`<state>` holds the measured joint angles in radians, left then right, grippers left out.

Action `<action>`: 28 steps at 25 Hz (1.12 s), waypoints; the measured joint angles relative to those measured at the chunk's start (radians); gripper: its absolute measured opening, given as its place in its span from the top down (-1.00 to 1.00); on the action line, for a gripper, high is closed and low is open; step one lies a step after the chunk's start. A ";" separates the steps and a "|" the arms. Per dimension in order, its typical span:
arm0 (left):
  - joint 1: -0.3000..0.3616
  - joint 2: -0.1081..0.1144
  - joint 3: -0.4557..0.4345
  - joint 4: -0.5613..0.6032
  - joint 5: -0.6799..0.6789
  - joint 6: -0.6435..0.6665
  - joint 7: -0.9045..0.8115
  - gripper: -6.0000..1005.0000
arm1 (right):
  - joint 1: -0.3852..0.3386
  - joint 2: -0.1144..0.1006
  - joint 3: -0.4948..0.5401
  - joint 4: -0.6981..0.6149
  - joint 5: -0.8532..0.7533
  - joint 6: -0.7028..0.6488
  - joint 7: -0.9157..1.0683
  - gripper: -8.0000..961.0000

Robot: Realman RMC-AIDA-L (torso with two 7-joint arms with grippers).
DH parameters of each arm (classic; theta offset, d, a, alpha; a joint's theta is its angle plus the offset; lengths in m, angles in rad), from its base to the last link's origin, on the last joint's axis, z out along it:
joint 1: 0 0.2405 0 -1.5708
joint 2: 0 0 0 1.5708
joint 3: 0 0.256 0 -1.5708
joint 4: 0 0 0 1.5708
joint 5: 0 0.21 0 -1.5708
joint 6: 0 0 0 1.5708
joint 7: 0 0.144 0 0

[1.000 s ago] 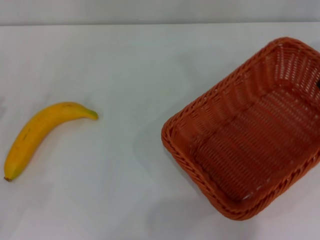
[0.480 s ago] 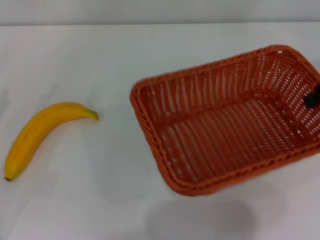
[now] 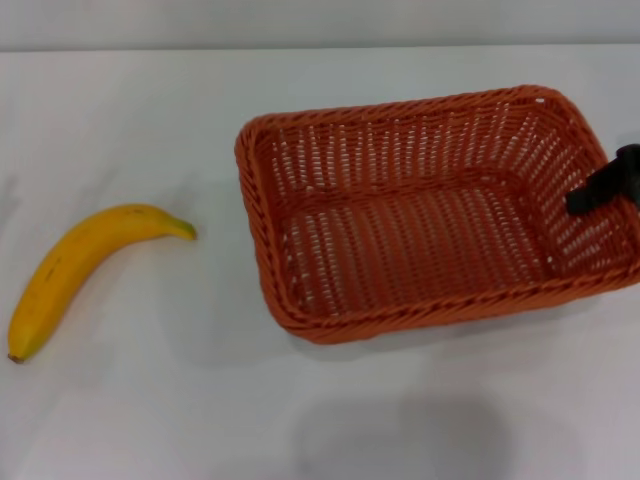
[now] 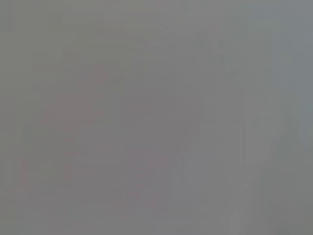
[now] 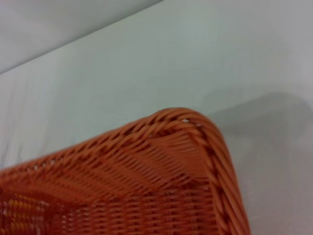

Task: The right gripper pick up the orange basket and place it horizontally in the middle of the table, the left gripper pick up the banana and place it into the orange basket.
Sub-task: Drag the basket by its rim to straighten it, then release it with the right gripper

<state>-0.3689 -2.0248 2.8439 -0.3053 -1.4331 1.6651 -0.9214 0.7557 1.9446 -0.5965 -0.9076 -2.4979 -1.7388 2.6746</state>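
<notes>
The orange basket (image 3: 398, 110) hangs lengthwise across the middle-right of the white table (image 3: 150, 410), its shadow lying nearer me on the tabletop. My right gripper (image 3: 612, 186) is at the basket's right end. One black finger (image 3: 598, 190) shows inside the wall, and the gripper is shut on that wall. The right wrist view shows one rounded corner of the basket (image 5: 166, 161) over the table (image 5: 195, 58). The yellow banana (image 3: 80, 262) lies on the table at the left, well apart from the basket. The left gripper shows in no view.
The table's far edge (image 3: 320, 47) runs along the top of the head view. Bare tabletop lies between banana and basket and along the near side. The left wrist view is plain grey with nothing to make out.
The basket has swung from a diagonal lie to horizontal and shifted left toward the middle, carried by my right gripper. The banana has not moved.
</notes>
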 joint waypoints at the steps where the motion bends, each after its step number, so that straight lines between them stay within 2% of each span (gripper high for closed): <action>1: 0.001 0.001 0.000 0.000 0.001 0.001 -0.002 -0.76 | -0.005 0.010 -0.005 -0.012 0.000 0.002 0.002 0.58; 4: 0.002 0.008 0.000 -0.001 0.013 0.004 -0.008 -0.76 | -0.038 0.058 -0.019 -0.086 0.007 0.003 0.018 0.55; 7: 0.001 0.010 0.000 -0.001 0.022 0.006 -0.010 -0.76 | -0.085 0.074 -0.063 -0.127 0.048 0.018 0.044 0.53; 12: -0.001 0.010 0.000 -0.007 0.022 0.007 -0.010 -0.76 | -0.131 0.065 -0.165 -0.138 0.104 0.046 0.073 0.49; 20: -0.007 0.005 0.000 -0.008 0.024 0.006 -0.009 -0.76 | -0.131 0.061 -0.158 -0.115 0.111 0.038 0.058 0.43; 22: -0.005 0.005 0.000 -0.008 0.024 0.006 -0.009 -0.76 | -0.130 0.054 -0.154 -0.101 0.111 0.037 0.055 0.42; 28: -0.004 0.004 0.000 -0.008 0.024 0.006 -0.009 -0.76 | -0.118 0.027 -0.154 -0.046 0.140 0.009 0.038 0.01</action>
<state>-0.3724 -2.0203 2.8439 -0.3130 -1.4095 1.6711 -0.9304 0.6376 1.9716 -0.7505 -0.9537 -2.3576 -1.7299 2.7127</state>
